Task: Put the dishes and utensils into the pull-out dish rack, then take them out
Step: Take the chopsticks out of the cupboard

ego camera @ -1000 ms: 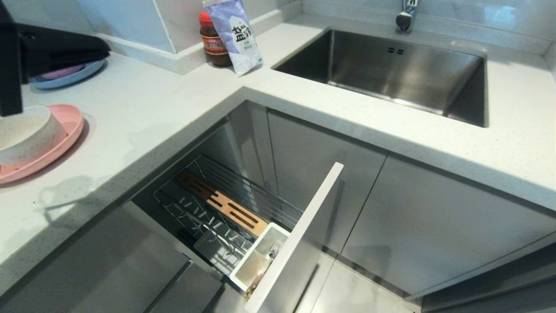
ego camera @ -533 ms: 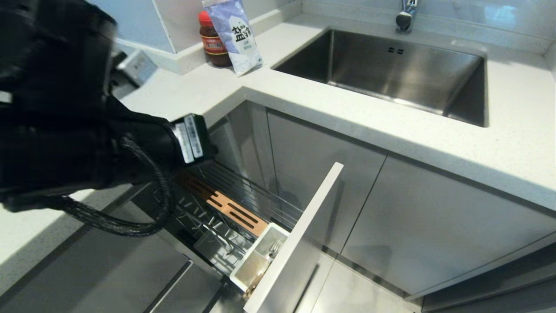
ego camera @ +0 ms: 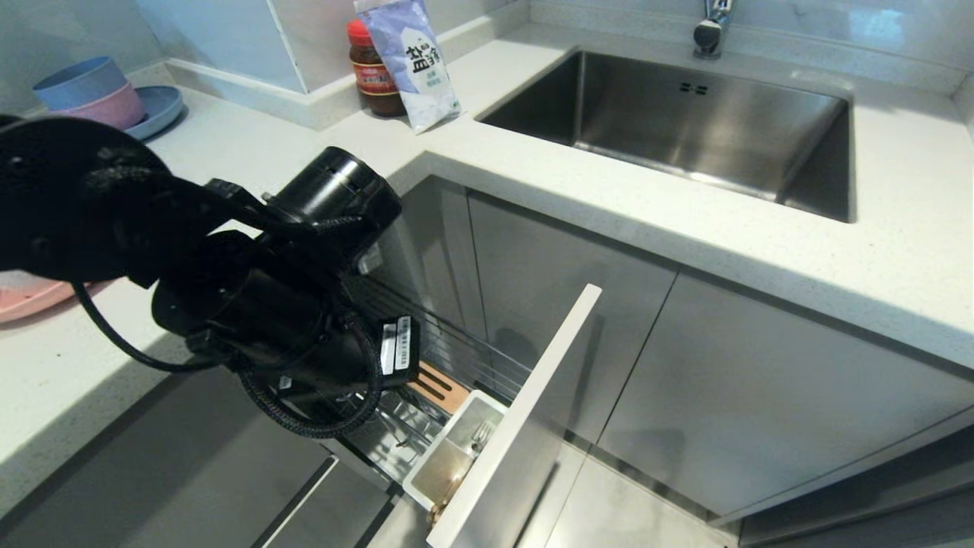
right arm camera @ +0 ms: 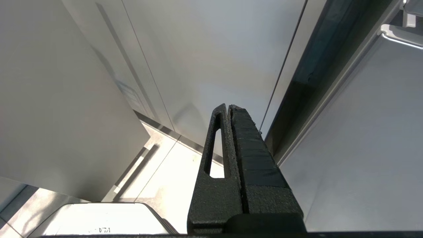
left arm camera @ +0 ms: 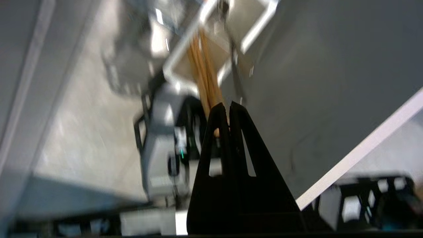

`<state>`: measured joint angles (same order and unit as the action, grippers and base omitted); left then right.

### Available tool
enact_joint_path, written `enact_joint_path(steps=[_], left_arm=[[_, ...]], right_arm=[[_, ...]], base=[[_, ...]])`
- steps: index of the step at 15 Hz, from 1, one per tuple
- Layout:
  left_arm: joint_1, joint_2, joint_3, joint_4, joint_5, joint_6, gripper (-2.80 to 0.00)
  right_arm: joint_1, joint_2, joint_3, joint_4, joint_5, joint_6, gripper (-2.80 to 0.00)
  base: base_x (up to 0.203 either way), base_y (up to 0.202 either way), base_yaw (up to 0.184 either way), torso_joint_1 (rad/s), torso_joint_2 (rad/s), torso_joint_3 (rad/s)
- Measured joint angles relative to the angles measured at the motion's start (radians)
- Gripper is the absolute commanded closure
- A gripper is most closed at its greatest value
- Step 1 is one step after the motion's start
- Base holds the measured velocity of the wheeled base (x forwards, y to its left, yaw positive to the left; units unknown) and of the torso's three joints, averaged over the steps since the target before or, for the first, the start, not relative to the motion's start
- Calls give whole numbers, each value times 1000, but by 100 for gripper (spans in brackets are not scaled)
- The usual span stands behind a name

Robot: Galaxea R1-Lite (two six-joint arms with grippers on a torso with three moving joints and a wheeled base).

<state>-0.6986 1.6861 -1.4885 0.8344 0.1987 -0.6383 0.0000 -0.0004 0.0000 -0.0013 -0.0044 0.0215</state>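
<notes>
Chrome wire rack (ego camera: pixel 456 346); light wood chopsticks (left arm camera: pixel 205 71); brushed steel sink (ego camera: pixel 685 122); speckled matt countertop (ego camera: pixel 251 183).

The head view looks down over the worktop (ego camera: pixel 251 164) and rack (ego camera: pixel 456 358). The left wrist view faces the rack's cup (left arm camera: pixel 228 49) closely; the right faces cabinet doors (right arm camera: pixel 211 56).

Left arm (ego camera: pixel 251 304), a second ago only at far left over counter beside pink plate (ego camera: pixel 27 293), now low over pull-out dish rack (ego camera: pixel 456 365), hiding most of its wood strip. Off-white bowl on pink plate now mostly hidden by arm. Stacked bowls (ego camera: pixel 84 91) uncovered.
</notes>
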Motion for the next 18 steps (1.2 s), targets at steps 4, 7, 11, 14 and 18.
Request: enact_joint_path(steps=[4,7,11,14,18], left_arm=[[63,88,-9,54,-173,-17,0],[89,154,13,70,-275,-19,0],[93,232,20,72,-330,-16,0],[94,277,20,72,-331,-12,0],[93,310,17,73,-331,-13,0]], right_arm=[[0,0,0,0,0,0,0],[0,0,0,0,0,0,0],[0,0,0,0,0,0,0],[0,0,0,0,0,0,0],[0,0,0,0,0,0,0]], base=[[0,0,0,0,0,0],[0,0,0,0,0,0],[0,0,0,0,0,0],[0,0,0,0,0,0],[0,0,0,0,0,0]])
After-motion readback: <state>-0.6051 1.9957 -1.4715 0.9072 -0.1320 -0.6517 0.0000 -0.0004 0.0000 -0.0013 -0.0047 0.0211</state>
